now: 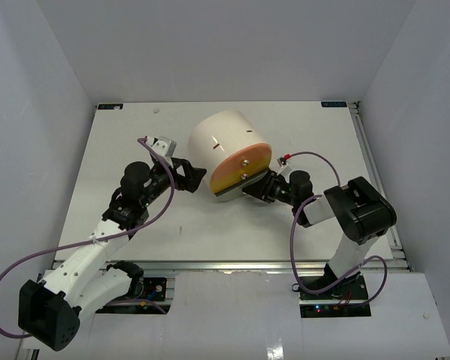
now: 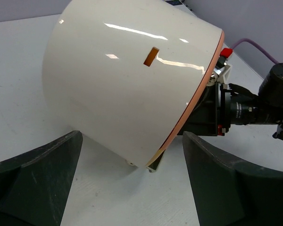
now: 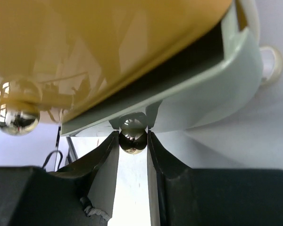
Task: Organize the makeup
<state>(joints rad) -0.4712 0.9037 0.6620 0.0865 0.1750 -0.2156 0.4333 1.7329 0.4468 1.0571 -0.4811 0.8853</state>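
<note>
We see the big cream cylinder near the middle of the white worktop, a little toward 12 o'clock in the overhead view. It stands on its base, with its curved wall up and its drawer face turned toward 5 o'clock. A small orange slot shows on the glossy wall. On the face we make out a pink band at the top, the yellow drawer below it, and the grey drawer along the lowest edge.

Our right claw comes in from 4 o'clock of the cylinder, right up against the drawer face. Its two dark fingers stand narrow and pinch the chrome ball knob of the grey drawer between their tips, one touching each side of the ball. A second chrome knob, on the yellow drawer, sits off toward 9 o'clock in the right wrist view, untouched.

Our left claw is at 8 o'clock of the cylinder in the overhead view, just beside the curved wall. Its jaws stand spread wide and hold nothing. In its own wrist view the two fingers frame the lower edge of the cylinder from either side. We see bare worktop between them and the wall, so they are near it but not touching.

We cannot tell where the makeup is. No loose piece of it shows in any view, and the drawer fronts hide whatever lies behind them.
</note>
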